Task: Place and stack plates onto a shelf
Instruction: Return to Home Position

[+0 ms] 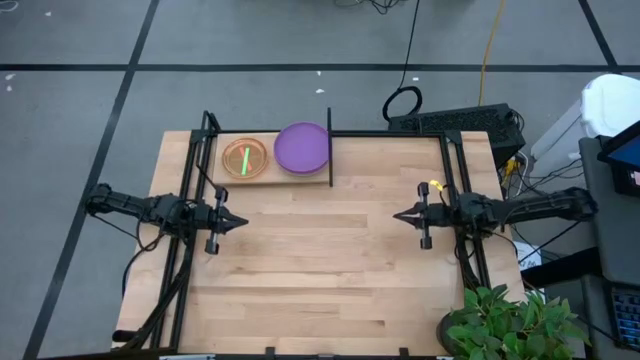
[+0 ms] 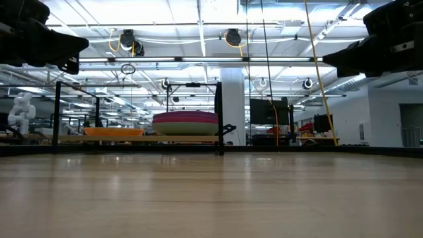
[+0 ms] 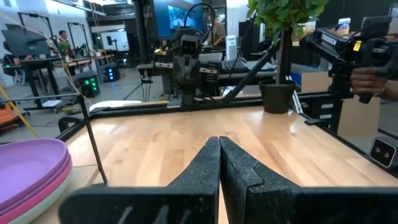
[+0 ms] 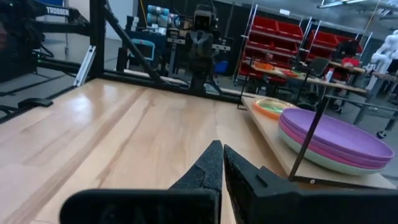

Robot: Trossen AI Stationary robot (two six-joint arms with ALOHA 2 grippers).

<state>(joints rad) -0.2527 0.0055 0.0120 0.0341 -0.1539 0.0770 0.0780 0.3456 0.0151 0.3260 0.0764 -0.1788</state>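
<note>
At the table's front right corner a potted plant pokes its leaves over the edge of the wooden tabletop. Halfway back, the two dark arms reach in from either side, level with each other and well apart.

The left gripper hangs above the wood on the left side. Its fingers are pressed together to a point, holding nothing, and it is aimed across at its partner. The right gripper mirrors it on the right side, fingers likewise pinched together and empty.

Behind them, along the far edge toward the left, sits the shelf, a narrow light board in a thin black frame. On it, next to the upright black post, rests the stack of large plates. The top one is purple, with magenta bands under it and a pale one at the bottom.

Just beside that, toward the board's left end, lies the stack of small translucent plates, with neon green on top and an orange rim around it. Both stacks lie flat, well away from the grippers.

Past the table, a yellow cable trails across the grey floor.
</note>
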